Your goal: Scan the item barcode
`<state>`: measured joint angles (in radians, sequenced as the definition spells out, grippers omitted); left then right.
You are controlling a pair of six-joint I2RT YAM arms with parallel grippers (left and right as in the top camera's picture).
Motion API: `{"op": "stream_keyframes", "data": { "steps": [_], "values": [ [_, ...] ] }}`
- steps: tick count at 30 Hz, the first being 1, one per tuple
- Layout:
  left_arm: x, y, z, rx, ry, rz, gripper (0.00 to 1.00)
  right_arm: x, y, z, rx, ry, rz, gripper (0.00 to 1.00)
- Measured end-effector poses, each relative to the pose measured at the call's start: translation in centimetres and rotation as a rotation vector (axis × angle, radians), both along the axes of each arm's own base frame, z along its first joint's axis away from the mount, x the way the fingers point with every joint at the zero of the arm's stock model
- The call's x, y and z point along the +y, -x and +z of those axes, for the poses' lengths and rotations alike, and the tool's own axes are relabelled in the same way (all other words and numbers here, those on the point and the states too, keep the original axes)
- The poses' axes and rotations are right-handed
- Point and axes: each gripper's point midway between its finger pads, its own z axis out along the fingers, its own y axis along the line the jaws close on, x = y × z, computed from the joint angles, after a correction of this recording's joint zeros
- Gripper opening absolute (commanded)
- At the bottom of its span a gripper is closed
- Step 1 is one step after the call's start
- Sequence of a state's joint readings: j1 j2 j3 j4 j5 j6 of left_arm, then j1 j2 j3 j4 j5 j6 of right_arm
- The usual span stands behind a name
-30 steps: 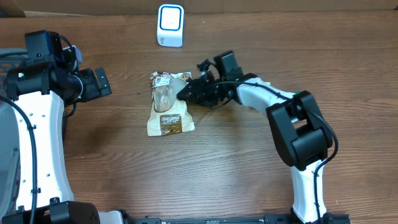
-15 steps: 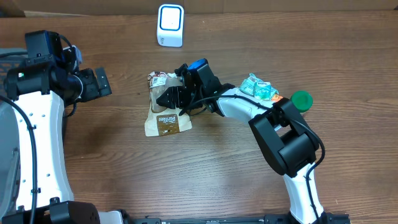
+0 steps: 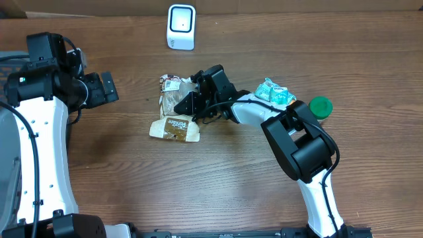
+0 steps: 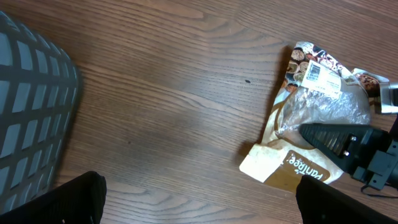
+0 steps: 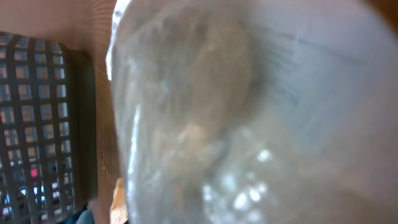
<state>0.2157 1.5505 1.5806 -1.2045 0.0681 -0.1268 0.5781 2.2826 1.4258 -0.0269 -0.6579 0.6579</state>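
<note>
Overhead view of the wooden tabletop point(image 3: 218, 185). A tan-and-brown snack bag with a clear plastic window point(image 3: 174, 126) lies near the middle of the tabletop, towards the far edge. It is on the near side of a white box-shaped scanner with a blue-ringed face point(image 3: 180, 26), well apart from it. The long axis of the bag runs roughly from the far edge to the near edge. The end bearing a white printed label point(image 4: 317, 73) points to the far edge. The brown printed end points to the near edge and is bent towards the left.

The right gripper point(image 3: 186, 104) reaches in from the right and is clamped across the bag's clear middle. One black finger point(image 4: 336, 138) lies over the window, and crumpled clear film fills the right wrist view. The left gripper point(image 3: 104, 87) hangs near the left edge, jaws wide apart, clear of the bag.

A teal foil packet point(image 3: 274, 92) and a green round lid point(image 3: 320, 106) lie beside the right arm. A grey mesh basket point(image 4: 31, 106) stands at the left.
</note>
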Motion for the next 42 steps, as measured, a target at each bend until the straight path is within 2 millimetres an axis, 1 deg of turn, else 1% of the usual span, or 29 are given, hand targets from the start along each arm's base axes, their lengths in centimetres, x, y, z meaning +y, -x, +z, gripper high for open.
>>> {"op": "stream_keyframes", "data": {
  "steps": [8, 12, 15, 16, 18, 21, 25, 27, 30, 34, 38, 42],
  "values": [
    [0.0, 0.0, 0.0, 0.000, 0.000, 0.000, 1.00, -0.5, 0.4, 0.9, 0.025, -0.068, 0.064, 0.04],
    [0.0, 0.0, 0.0, 0.000, 0.000, 0.000, 1.00, -1.7, 0.6, 1.3, 0.032, -0.092, 0.109, 0.04],
    [0.0, 0.0, 0.0, 0.000, 0.000, 0.000, 1.00, -3.0, 1.1, 2.6, 0.021, -0.082, 0.138, 0.04],
    [0.0, 0.0, 0.0, 0.000, 0.000, 0.000, 1.00, -3.3, 1.3, 3.6, 0.002, -0.080, 0.149, 0.04],
    [0.0, 0.0, 0.0, 0.000, 0.000, 0.000, 0.99, -3.8, 1.5, 6.6, -0.064, -0.083, 0.175, 0.04],
    [0.0, 0.0, 0.0, 0.000, 0.000, 0.000, 1.00, -4.3, 2.3, 12.1, -0.196, -0.099, 0.218, 0.04],
    [0.0, 0.0, 0.0, 0.000, 0.000, 0.000, 1.00, -5.1, 3.9, 19.2, -0.374, -0.134, 0.264, 0.04],
    [0.0, 0.0, 0.0, 0.000, 0.000, 0.000, 1.00, -5.5, 4.8, 21.5, -0.431, -0.142, 0.280, 0.04],
    [0.0, 0.0, 0.0, 0.000, 0.000, 0.000, 1.00, -6.1, 5.9, 23.8, -0.500, -0.145, 0.303, 0.04],
    [0.0, 0.0, 0.0, 0.000, 0.000, 0.000, 1.00, -6.8, 7.3, 25.9, -0.560, -0.144, 0.324, 0.04],
    [0.0, 0.0, 0.0, 0.000, 0.000, 0.000, 1.00, -7.3, 8.2, 27.4, -0.601, -0.147, 0.332, 0.04],
    [0.0, 0.0, 0.0, 0.000, 0.000, 0.000, 1.00, -7.7, 8.8, 28.6, -0.630, -0.153, 0.334, 0.04]
  ]
}}
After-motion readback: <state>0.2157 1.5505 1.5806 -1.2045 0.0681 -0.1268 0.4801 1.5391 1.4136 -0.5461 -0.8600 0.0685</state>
